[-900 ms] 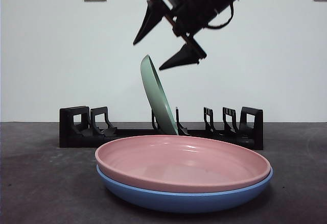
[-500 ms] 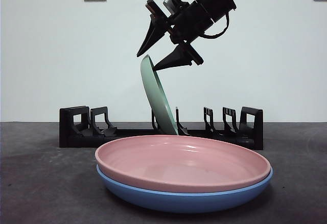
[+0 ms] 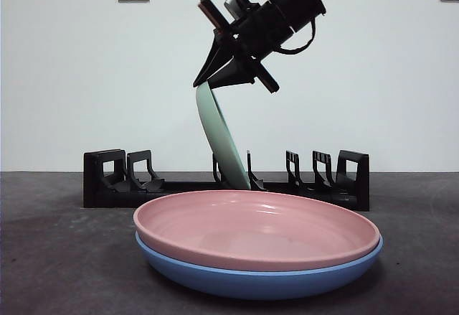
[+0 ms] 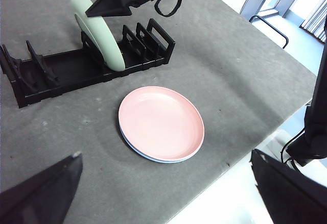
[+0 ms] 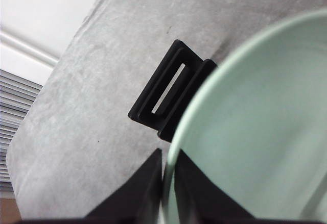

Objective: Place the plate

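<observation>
A pale green plate (image 3: 223, 143) stands on edge in the middle slots of the black rack (image 3: 107, 186), leaning left. My right gripper (image 3: 212, 80) comes down from the upper right and is shut on the plate's top rim. In the right wrist view the green plate (image 5: 255, 132) fills the right half of the picture and its rim sits pinched between the right gripper (image 5: 166, 183) jaws. The left wrist view shows the green plate (image 4: 97, 30) in the rack (image 4: 61, 73) from high above. My left gripper (image 4: 164, 155) hangs open there, holding nothing.
A pink plate (image 3: 251, 225) lies stacked on a blue plate (image 3: 251, 280) at the front of the grey table, close in front of the rack. The rack's other slots on both sides hold nothing. The table's edge (image 4: 240, 147) runs along the right of the stack.
The right gripper came down from open above the green plate and shut on its top rim. The plate's top has shifted slightly left.
</observation>
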`<move>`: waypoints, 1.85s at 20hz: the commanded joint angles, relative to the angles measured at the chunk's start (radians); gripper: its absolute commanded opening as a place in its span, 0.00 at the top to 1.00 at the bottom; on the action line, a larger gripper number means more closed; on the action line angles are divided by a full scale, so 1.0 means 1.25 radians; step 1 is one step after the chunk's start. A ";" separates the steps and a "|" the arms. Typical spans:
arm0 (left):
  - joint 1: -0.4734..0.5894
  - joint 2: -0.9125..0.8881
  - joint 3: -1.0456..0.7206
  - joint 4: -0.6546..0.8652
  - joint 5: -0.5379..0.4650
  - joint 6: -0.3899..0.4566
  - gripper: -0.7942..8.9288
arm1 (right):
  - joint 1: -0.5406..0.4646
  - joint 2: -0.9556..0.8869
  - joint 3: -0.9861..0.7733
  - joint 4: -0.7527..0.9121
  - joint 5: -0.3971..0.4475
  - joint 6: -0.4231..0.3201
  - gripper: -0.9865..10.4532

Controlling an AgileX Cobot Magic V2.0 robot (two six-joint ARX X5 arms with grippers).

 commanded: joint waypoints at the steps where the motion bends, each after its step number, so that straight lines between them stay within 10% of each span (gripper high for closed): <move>1: -0.006 0.002 0.015 0.009 -0.003 0.007 0.38 | 0.000 0.011 0.017 0.008 0.002 0.019 0.90; 12: -0.006 0.002 0.015 0.009 -0.003 0.035 0.38 | 0.013 -0.092 0.060 -0.015 -0.063 0.039 0.90; 20: -0.006 0.002 0.015 0.009 -0.003 0.079 0.38 | 0.034 -0.212 0.060 -0.229 -0.072 -0.112 0.90; 37: -0.006 0.004 0.015 0.017 -0.027 0.129 0.38 | 0.226 -0.360 0.058 -0.641 0.162 -0.292 0.90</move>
